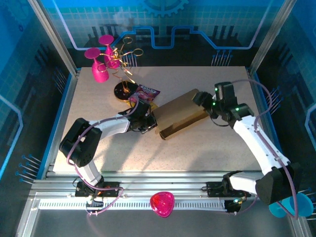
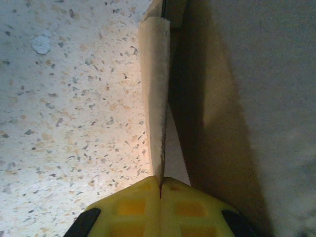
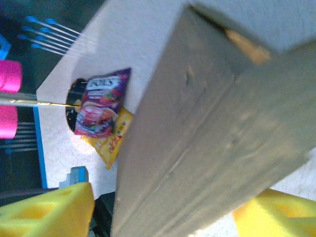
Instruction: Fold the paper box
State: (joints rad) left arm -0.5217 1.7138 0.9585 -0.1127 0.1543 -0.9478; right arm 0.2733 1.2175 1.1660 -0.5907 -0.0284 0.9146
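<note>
Mid-worktop lies the paper box [image 1: 182, 116], long axis pointing toward the far-right corner, left gripper [image 2: 160, 190] clamped on its left flap, right gripper [image 3: 163, 217] spread wide astride the far-right end.

1. Robot lab cell, pretty clearly: left arm [image 1: 106, 127] and right arm [image 1: 256, 140] bolted to aluminium rails [image 1: 163, 190] at the worktop's [image 1: 197, 153] near edge.
2. Aluminium frame [image 1: 54, 39] boxes it in.
3. Blue walls [image 1: 222, 19] with a printed gear [image 1: 165, 6] and circuit lines, kinda demo-booth.
</note>
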